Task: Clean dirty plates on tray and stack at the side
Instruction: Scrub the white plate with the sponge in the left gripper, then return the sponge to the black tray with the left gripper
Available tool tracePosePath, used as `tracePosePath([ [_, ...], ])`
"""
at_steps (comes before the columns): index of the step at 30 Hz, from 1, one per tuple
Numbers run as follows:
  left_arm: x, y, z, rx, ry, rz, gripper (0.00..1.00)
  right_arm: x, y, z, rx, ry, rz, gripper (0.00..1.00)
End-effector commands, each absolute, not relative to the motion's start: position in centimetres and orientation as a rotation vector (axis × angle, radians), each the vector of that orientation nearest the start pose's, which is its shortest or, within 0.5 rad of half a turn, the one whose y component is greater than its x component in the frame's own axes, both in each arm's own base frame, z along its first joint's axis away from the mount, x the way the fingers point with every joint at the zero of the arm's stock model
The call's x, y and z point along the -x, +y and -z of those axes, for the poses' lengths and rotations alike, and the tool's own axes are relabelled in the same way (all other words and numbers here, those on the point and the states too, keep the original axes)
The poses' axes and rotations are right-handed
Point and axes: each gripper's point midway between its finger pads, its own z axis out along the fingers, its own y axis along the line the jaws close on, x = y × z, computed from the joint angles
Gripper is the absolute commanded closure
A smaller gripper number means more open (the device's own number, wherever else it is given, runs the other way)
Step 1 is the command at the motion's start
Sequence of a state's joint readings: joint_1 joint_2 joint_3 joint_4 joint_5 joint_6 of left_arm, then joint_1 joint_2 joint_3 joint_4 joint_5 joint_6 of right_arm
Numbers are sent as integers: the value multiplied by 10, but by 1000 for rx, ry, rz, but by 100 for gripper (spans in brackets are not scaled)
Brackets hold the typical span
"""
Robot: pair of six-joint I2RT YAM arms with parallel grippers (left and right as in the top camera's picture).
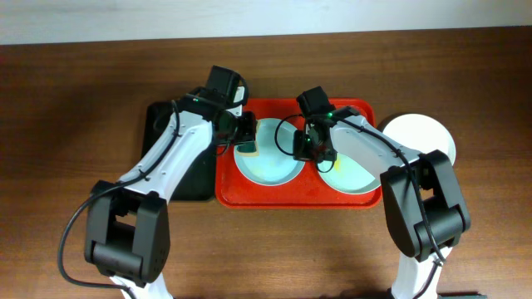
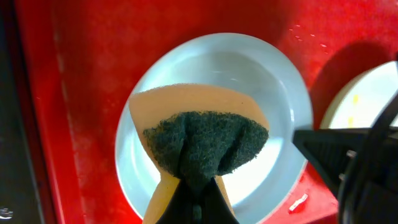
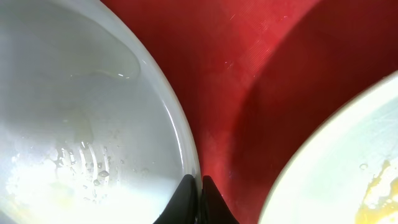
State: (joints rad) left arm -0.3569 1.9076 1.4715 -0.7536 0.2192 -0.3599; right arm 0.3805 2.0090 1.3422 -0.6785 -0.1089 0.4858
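In tray (image 1: 291, 198), two plates side by side: left plate (image 1: 270, 168), right plate (image 1: 356, 179). On tabletop (image 1: 66, 124), third plate (image 1: 426, 137) just right of tray; smaller tray (image 1: 158, 116) against its left edge. Over left plate, sponge (image 2: 186, 106).

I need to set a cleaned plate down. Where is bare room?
Bare table lies along the red tray's near edge and left of the black tray. The tray is crowded: pale blue plate, pale green plate, left hand with sponge, right hand. The white plate borders its right edge.
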Motion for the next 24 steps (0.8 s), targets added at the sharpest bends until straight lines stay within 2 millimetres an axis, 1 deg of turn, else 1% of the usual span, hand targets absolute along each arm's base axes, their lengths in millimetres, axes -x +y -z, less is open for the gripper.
tracePosePath([
  [1,-411,-178,-77,-48,2808,263,100,-368,175,1,-104,3008,-282,96],
  [3,-412,-183,-64,-51,2822,255,100,-368,175,1,-104,3007,-282,96],
  [7,-411,-195,-36,-72,2870,321,100,-368,175,1,-104,3008,-282,96],
  [12,-404,-192,-1,-20,2955,295,100,-367,175,1,-104,3008,-282,96],
  [14,-396,-199,9,-28,2999,354,100,-367,175,2,-105,3010,-281,96],
  [15,-388,-208,12,-41,3028,432,100,-366,175,2,-105,3011,-281,96],
  [18,-375,-233,13,-92,3061,623,100,-367,175,2,-105,3008,-283,96],
  [21,-363,-250,19,-131,3085,727,100,-367,175,2,-105,3009,-282,96],
  [24,-358,-264,19,-159,3085,828,100,-367,175,2,-104,3009,-281,96],
])
